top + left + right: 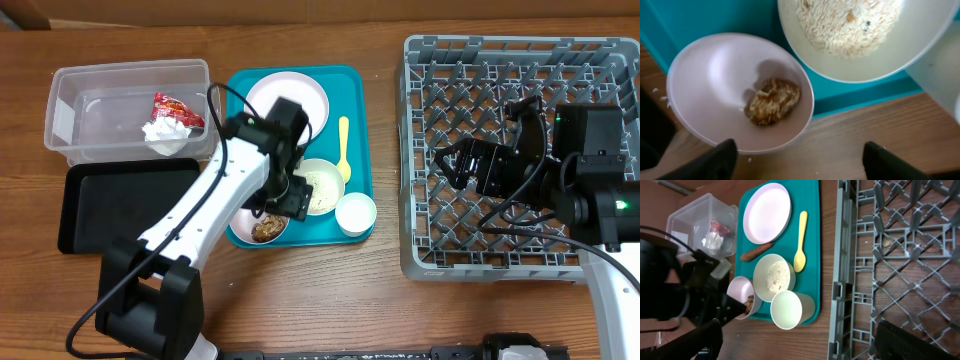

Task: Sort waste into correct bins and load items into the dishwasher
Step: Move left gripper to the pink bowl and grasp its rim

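The left gripper [800, 162] hangs with its dark fingers spread wide above a small pinkish-white bowl [695, 80]. Inside lies the brown food lump [772, 101], a crumbly, glistening clump coloured tan to dark brown. The bowl sits at the seven o'clock corner of the teal tray [362, 150]. At its one o'clock, just beside it, is a bowl of white rice grains [840, 25]. The right gripper [807, 340], its fingers apart, hovers over the grey dish rack [600, 60].
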You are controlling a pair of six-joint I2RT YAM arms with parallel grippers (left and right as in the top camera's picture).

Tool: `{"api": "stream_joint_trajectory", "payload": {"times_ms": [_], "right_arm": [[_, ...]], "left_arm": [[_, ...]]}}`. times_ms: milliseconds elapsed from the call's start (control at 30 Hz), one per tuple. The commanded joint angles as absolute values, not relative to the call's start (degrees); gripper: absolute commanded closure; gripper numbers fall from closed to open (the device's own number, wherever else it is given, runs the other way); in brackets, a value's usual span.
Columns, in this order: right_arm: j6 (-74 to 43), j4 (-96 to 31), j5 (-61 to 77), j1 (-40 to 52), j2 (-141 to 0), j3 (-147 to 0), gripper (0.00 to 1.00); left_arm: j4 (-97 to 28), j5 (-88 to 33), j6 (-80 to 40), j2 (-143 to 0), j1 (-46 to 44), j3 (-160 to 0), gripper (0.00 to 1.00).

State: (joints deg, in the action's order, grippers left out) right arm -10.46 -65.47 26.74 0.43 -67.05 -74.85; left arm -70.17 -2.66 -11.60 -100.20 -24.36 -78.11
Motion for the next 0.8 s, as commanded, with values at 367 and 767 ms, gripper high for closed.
{"api": "stream_joint_trajectory", "payload": {"times_ms": [367, 767], "right_arm": [[-10.4, -65.3, 26.6, 0.6, -67.0, -76.5, 0.00], [-10.4, -65.0, 26.6, 0.6, -67.0, -76.5, 0.00]], "left_arm": [[-56.9, -3.0, -7.0, -99.4, -24.8, -66.0, 0.51], [-55.2, -2.8, -6.2, -99.7, -24.8, -64.9, 0.88]]}}
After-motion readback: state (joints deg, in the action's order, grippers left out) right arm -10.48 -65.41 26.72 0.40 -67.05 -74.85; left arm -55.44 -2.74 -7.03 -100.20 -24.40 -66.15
